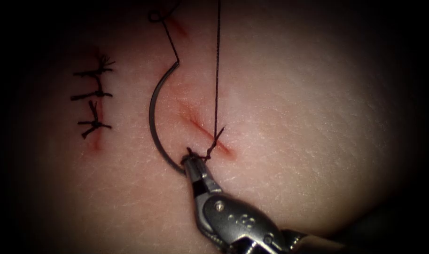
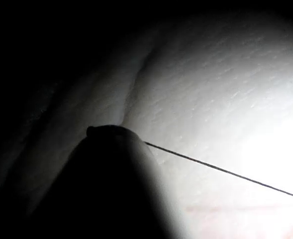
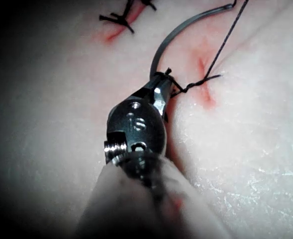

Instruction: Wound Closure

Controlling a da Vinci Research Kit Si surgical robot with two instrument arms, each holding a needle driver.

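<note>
Seemingly, the right tool (image 1: 190, 162) has its jaws closed on a short thread tail beside the cut (image 1: 207, 134).
Endoscope: one needle (image 1: 154, 120) lies flat on the tissue (image 1: 317, 117), unheld, left of the cut; three finished stitches (image 1: 94, 99) sit farther left. Left wrist: one taut thread (image 2: 226, 171) leaves the left tool (image 2: 109, 132), its jaws unreadable, probably for tension. Right wrist: the right tool's jaws meet at the knot (image 3: 186, 88).

Pale pink tissue (image 1: 294, 141) with red-stained cut (image 1: 207, 134), dark grey needle (image 1: 153, 117), black thread (image 1: 217, 66), black knotted stitches (image 1: 94, 96) on a second reddened cut, and silver right tool (image 1: 190, 162).
</note>
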